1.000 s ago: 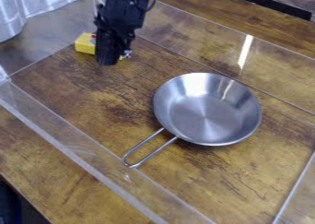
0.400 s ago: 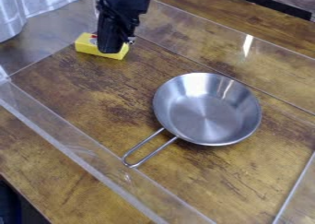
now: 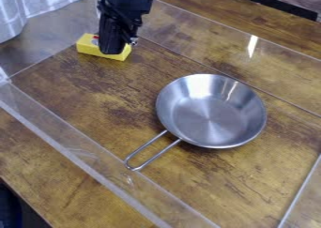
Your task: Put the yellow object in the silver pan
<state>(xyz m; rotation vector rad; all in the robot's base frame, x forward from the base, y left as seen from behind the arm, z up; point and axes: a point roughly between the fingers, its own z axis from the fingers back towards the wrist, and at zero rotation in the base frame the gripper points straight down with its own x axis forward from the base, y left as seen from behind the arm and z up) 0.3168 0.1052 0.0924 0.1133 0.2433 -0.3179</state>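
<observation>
Wood spreads across most of what we see in the camera view, a brown surface [image 3: 82, 114] with darker patches and grain. Near the far left part of it we find the yellow object [image 3: 103, 48], lying flat on the surface and partly covered by the dark arm [image 3: 126, 5] that reaches in from the top edge. We see its yellow on both sides of the black pincer [image 3: 108, 33], which points down over it. The pincer is clenched, its jaws closed, though we cannot tell whether it touches the block or has any of it between the tips.

The silver pan [image 3: 211, 112] sits upright on the surface, right of the middle, well apart from the yellow object. We look down into its shiny round bowl, which shows bright reflections and bare metal. Its wire-loop handle [image 3: 152, 152] points toward the lower left of the view.

Along the lower left we make out a pale, see-through strip [image 3: 82, 157] running diagonally, with a dark area beyond it in the corner. Something clear and shiny [image 3: 36, 2] fills the top left.
</observation>
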